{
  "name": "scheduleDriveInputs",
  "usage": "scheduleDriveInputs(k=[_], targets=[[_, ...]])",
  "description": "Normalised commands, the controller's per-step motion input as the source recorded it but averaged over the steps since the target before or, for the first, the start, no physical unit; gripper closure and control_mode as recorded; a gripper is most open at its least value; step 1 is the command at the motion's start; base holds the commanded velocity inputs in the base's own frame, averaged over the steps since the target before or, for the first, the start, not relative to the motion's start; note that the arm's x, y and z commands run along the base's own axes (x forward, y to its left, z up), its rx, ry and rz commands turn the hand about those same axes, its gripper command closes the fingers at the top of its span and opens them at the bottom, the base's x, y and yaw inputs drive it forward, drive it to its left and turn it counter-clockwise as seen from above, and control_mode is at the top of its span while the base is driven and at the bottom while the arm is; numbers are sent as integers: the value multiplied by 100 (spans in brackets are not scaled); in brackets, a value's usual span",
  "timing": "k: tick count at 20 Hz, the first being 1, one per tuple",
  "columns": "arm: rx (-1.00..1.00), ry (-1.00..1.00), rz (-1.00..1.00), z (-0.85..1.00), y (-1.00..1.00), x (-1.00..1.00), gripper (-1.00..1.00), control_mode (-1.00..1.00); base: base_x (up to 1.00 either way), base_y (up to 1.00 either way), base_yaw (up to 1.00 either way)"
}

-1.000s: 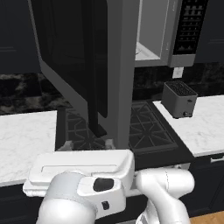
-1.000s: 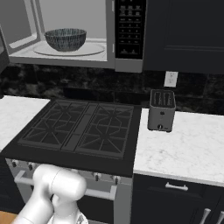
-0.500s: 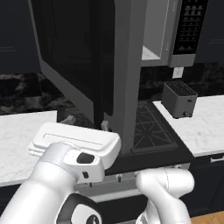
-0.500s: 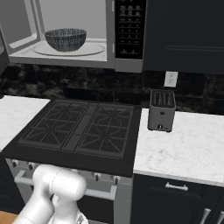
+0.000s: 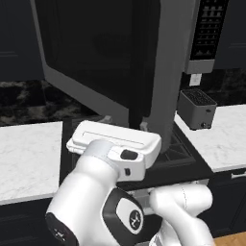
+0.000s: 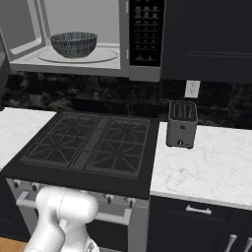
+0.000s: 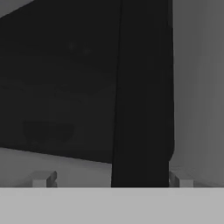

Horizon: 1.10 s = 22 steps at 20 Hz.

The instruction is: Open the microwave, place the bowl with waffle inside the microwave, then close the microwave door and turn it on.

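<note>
Microwave (image 6: 98,39) mounted above the stove (image 6: 88,147). Its door (image 5: 110,62) stands swung wide open, black glass facing the left base camera, silver frame along the bottom and right edges. Button panel (image 6: 146,32) at 3 o'clock of the open cavity.

Bowl (image 6: 74,44) sits inside the cavity on the pale round turntable (image 6: 98,55), upright, toward 9 o'clock of the plate's centre. Waffle cannot be made out; the bowl's inside is hidden from this angle.

Gripper (image 7: 111,179): fingertips spread wide apart, nothing between the pads. One tip (image 7: 43,178) at 7 o'clock of the hand view, the other at 5 o'clock. The door's dark vertical handle bar (image 7: 142,100) rises between them, close ahead; contact cannot be judged. Door glass at 9 o'clock of the bar, grey frame at 3 o'clock.

Toaster (image 6: 181,124) on the white counter (image 6: 206,167), at 3 o'clock of the stove, under a wall outlet (image 6: 192,89).
</note>
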Motion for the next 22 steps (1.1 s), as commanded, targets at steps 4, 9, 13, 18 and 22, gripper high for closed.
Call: scheduleDriveInputs(k=[4,9,13,18,22], targets=[[1,4,1,-5,-43,100,-100,-100,0,0,0],[3,11,2,0,-41,100,-100,-100,0,0,0],[2,14,2,0,-30,100,-100,-100,0,0,0],[4,21,5,0,-29,100,-100,-100,0,0,0],[4,24,8,0,-25,100,-100,-100,0,0,0]])
